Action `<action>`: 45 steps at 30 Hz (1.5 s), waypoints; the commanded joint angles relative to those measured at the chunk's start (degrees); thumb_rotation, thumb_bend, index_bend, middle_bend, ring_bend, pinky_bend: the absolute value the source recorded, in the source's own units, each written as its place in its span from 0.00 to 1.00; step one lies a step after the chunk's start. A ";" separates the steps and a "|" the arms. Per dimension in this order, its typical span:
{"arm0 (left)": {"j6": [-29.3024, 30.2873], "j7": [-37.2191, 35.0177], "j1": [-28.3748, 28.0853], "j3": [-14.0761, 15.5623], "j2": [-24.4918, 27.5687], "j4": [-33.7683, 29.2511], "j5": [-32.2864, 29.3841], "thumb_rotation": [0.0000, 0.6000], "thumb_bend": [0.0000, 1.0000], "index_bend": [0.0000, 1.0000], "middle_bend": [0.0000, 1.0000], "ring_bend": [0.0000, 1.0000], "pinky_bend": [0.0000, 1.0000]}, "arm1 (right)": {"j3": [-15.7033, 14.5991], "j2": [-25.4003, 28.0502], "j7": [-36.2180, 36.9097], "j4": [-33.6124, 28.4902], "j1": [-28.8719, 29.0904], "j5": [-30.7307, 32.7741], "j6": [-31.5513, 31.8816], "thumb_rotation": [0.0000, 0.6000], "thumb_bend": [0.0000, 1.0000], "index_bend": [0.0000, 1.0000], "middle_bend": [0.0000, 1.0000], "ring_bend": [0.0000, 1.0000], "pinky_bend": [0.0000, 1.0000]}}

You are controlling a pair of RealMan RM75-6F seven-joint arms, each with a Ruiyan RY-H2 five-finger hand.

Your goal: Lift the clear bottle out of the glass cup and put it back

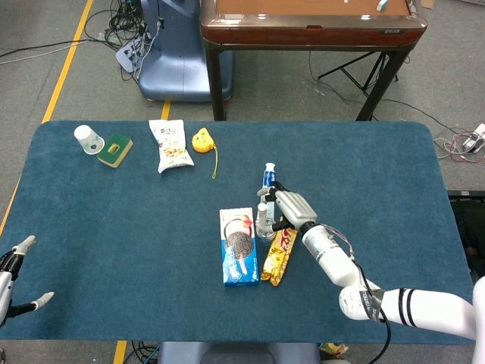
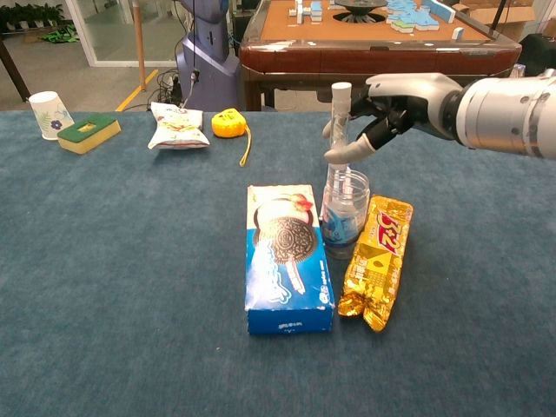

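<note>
Clear bottle partly raised from the glass cup, right hand gripping its neck

The left hand (image 1: 17, 265) idles with fingers spread and holding nothing at the worktop's (image 1: 114, 227) far left edge, well apart. At centre, beside the cookie box (image 2: 287, 256), the clear bottle (image 2: 339, 156) stands upright, long axis vertical, base inside the glass cup (image 2: 346, 217). The right hand (image 2: 395, 109), coming from the right, pinches it just below the cap; lifting calls for a straight upward pull.

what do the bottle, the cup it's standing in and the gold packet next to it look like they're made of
Clear bottle: looks like thin transparent plastic with a white cap; the background shows through it. Glass cup: see-through with a glossy rim, probably glass, though clear plastic can't be ruled out. Gold snack packet: shiny crinkled foil-like film, with bright glints along its creases.
</note>
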 commanded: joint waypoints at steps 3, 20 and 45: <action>-0.09 0.24 -0.02 0.07 -0.11 0.05 0.08 1.00 0.09 0.00 0.16 0.19 0.44 | 0.97 1.69 0.22 -2.78 -0.87 -1.19 2.03 1.00 0.40 0.68 0.27 0.08 0.14; -0.80 1.02 -0.30 0.09 -0.40 -0.01 -0.24 1.00 0.09 0.00 0.16 0.19 0.44 | 3.81 3.98 3.23 -6.89 -3.33 -3.75 6.35 1.00 0.41 0.74 0.50 0.33 0.30; -1.49 2.55 -0.58 0.33 -1.03 -0.15 -0.17 1.00 0.09 0.00 0.16 0.19 0.44 | 6.34 10.85 12.94 -11.99 -11.56 -13.09 11.91 1.00 0.47 0.80 0.67 0.53 0.58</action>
